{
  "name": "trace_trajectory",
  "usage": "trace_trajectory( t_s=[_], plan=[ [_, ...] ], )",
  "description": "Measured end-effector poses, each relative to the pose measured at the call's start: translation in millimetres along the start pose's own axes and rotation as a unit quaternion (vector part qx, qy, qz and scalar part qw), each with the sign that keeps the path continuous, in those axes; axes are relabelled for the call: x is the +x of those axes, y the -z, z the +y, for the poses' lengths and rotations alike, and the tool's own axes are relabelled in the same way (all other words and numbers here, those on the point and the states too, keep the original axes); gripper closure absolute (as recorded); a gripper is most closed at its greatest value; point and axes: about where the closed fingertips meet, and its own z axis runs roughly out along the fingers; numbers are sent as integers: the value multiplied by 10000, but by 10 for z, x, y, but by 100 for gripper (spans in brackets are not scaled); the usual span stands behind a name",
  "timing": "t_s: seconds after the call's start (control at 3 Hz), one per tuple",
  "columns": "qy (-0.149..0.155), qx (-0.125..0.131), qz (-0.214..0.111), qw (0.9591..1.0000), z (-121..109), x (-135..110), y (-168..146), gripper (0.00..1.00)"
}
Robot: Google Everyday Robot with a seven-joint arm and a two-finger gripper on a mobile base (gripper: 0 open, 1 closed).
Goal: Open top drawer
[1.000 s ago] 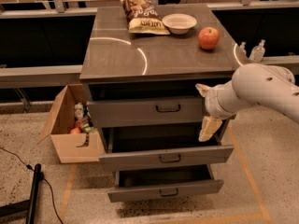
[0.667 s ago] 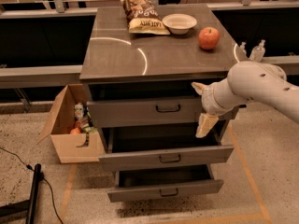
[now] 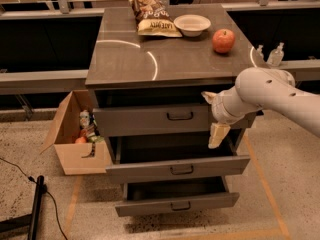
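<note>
The top drawer (image 3: 145, 120) is a wide grey front under the cabinet top, with a small dark bail handle (image 3: 180, 116) at its centre. Its front stands a little out from the cabinet body. My gripper (image 3: 213, 116) is in front of the drawer's right part, just right of the handle. It is open and empty, with one pale finger (image 3: 208, 97) up and the other pointing down. My white arm (image 3: 270, 96) reaches in from the right.
The middle drawer (image 3: 175, 169) and bottom drawer (image 3: 175, 204) stand pulled out further. A chip bag (image 3: 151, 15), white bowl (image 3: 191, 24) and red apple (image 3: 223, 40) sit on the cabinet top. An open cardboard box (image 3: 75, 134) stands at the left; a black pole (image 3: 36, 204) lies on the floor.
My gripper has moved a little to the left along the top drawer front, closer to the handle. The drawers have not moved.
</note>
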Motion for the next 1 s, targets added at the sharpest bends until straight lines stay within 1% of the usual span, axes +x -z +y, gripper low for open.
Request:
trace_trajectory(
  t_s=[0.33,0.67,1.0],
  plan=[
    [124,78,115,9998,-97,-22,-76,0],
    [169,60,287,9994,-145,20,-178,0],
    [154,-4,440,9989,-144,89,-293,0]
  ],
)
